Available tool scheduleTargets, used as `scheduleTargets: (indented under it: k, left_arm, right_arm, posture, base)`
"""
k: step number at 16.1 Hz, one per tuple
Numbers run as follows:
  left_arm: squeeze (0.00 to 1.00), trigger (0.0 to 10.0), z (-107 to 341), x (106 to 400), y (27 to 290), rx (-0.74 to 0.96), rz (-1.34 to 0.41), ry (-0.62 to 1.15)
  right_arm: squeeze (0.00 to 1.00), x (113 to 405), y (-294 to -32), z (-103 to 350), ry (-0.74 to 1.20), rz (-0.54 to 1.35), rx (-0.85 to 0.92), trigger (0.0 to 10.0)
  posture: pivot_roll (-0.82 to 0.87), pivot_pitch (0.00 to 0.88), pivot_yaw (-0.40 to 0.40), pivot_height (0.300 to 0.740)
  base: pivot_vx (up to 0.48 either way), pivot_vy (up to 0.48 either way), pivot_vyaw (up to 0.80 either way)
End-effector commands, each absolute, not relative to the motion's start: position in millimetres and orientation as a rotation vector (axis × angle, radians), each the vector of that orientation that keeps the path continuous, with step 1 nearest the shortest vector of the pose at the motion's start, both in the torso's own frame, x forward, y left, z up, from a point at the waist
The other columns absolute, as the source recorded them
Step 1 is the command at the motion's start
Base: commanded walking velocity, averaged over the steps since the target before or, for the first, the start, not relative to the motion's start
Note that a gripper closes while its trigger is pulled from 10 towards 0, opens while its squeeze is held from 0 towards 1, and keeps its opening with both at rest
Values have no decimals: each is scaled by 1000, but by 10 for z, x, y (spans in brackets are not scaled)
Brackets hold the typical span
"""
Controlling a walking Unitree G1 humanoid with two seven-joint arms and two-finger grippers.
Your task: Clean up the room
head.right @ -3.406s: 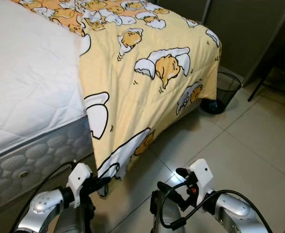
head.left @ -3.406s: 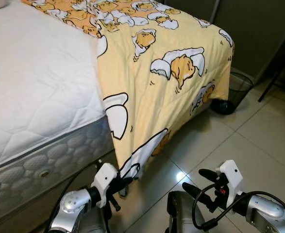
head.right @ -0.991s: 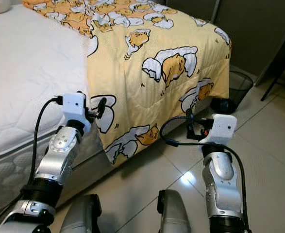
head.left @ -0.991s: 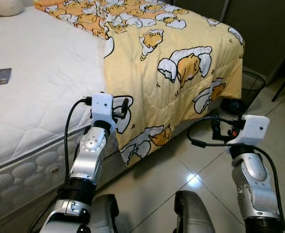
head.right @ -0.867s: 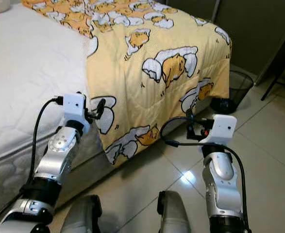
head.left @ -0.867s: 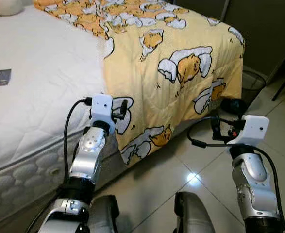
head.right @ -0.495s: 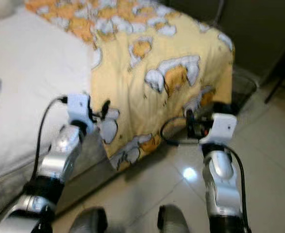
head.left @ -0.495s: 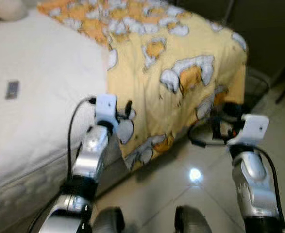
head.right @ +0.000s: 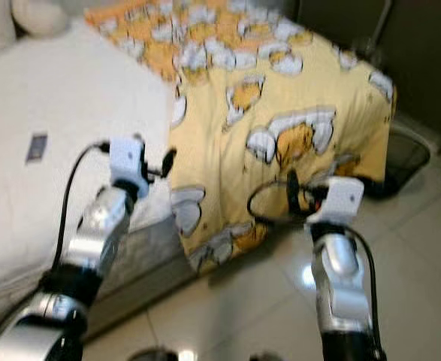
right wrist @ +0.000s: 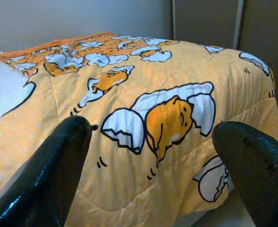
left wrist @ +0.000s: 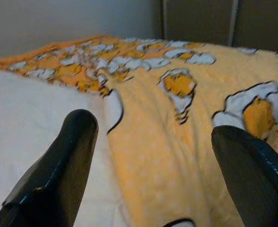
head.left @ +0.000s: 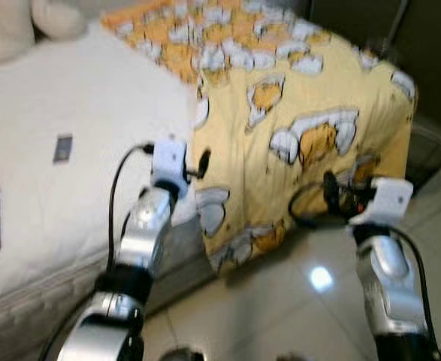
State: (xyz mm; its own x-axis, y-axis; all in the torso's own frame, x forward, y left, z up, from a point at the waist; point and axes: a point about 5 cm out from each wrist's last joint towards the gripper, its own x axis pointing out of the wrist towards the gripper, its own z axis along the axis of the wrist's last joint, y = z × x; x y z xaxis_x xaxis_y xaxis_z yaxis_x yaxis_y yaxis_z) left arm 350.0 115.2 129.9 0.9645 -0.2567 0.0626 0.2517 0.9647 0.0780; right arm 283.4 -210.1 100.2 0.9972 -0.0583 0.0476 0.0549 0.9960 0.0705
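Both your arms have risen toward the bed. Left gripper (left wrist: 153,165) and right gripper (right wrist: 153,165) gape wide before the soft quilted yellow blanket (head.left: 310,113) draping the white mattress (head.left: 70,150).

I am looking into a bedroom of a home. A bed with a bare white quilted mattress (head.left: 77,150) takes most of the view, w/ a yellow cartoon-print blanket (head.left: 303,113) hanging over its foot end. Pale pillows (head.left: 25,26) lie at the head. The floor is glossy light tiles (head.left: 310,301), and a black mesh wastebasket (head.right: 408,162) stands by the bed corner, near dark closet doors (right wrist: 210,21).
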Motion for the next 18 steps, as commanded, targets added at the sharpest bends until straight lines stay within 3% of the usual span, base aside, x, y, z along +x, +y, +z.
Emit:
scheduleTargets:
  k: [1,12,18]
  left_arm:
    - [0,10000,1303,3511,1154,68,-259,-69]
    - [0,10000,1266,3548,1112,-24,-209,-23]
    - [0,10000,1260,3543,1041,17,-247,-17]
  right_arm:
    - [0,2831,-2108,994,-56,-52,51,10000]
    - [0,2807,-2062,921,-24,-13,6,10000]
    - [0,2794,-2085,909,-17,-16,8,10000]
  posture:
    - [-128,0,70,740]
    - [-141,0,76,740]
    - [-133,0,71,740]
  base:
    - [454,0,0]
    - [475,0,0]
    - [459,0,0]
